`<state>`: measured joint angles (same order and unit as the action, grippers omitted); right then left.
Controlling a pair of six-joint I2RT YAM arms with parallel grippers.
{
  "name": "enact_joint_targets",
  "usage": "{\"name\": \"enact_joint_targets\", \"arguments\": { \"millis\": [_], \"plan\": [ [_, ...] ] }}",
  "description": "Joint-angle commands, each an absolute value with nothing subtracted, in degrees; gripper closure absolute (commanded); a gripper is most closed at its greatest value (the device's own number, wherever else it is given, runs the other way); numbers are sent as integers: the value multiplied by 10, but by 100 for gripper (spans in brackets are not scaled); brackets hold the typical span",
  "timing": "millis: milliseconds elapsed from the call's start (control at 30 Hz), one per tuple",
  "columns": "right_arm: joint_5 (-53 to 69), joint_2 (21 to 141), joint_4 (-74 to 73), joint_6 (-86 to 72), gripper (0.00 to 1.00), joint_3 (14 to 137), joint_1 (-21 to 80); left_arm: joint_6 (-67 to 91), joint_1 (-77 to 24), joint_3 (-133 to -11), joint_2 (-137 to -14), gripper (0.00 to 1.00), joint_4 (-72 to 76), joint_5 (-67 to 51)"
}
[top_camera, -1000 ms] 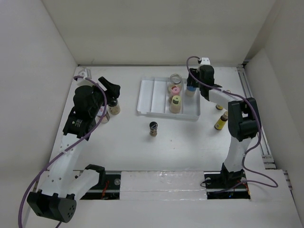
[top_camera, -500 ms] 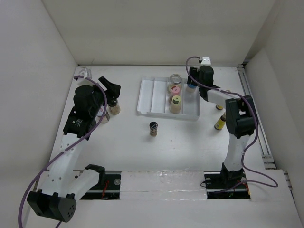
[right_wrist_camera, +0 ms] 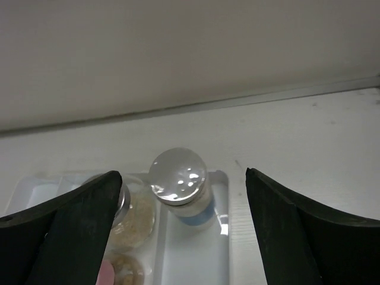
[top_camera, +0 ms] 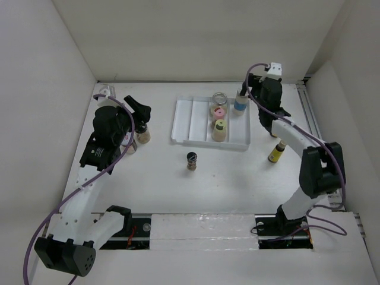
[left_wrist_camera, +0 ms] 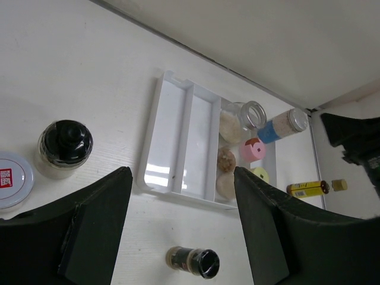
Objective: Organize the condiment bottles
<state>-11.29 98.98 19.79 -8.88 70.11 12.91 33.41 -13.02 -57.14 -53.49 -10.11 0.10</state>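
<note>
Bottle w/ white cap + blue label [top_camera: 240, 104] stands in far right slot of tray [top_camera: 184, 122]. My right gripper [right_wrist_camera: 183, 173] hangs above it, jaws wide, empty; left gripper [left_wrist_camera: 181, 172] wide too. Drop-off looks done. Next, I think: grab yellow bottle [top_camera: 275, 152], near right.

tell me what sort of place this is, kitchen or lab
Likely a robot test cell, not a kitchen: bare white walls box in a white table, and a left arm and right arm are bolted at its edge.

White links [top_camera: 83, 193], black joints [top_camera: 110, 127], purple cables [top_camera: 31, 246].
</note>
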Motion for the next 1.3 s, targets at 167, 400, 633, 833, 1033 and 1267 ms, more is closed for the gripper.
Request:
{"name": "enact_joint_targets", "arguments": {
  "millis": [167, 400, 633, 833, 1033, 1267],
  "plan": [
    [-373, 851, 92, -214, 12, 608, 72, 322, -128, -589, -533, 35, -88, -1],
    [-296, 893, 44, -232, 14, 608, 17, 322, -128, -589, -533, 35, -83, -11],
    [-286, 910, 39, -232, 26, 603, -2, 322, -128, -583, -539, 36, -70, -27],
    [-267, 905, 33, -237, 48, 603, -2, 322, -128, -583, -533, 36, -70, -27],
    [-273, 895, 27, -237, 65, 596, -2, 322, -128, -583, -533, 36, -70, -27],
    [-293, 837, 27, -222, 74, 591, 24, 322, -128, -583, -526, 36, -70, -32]
  ]
}}
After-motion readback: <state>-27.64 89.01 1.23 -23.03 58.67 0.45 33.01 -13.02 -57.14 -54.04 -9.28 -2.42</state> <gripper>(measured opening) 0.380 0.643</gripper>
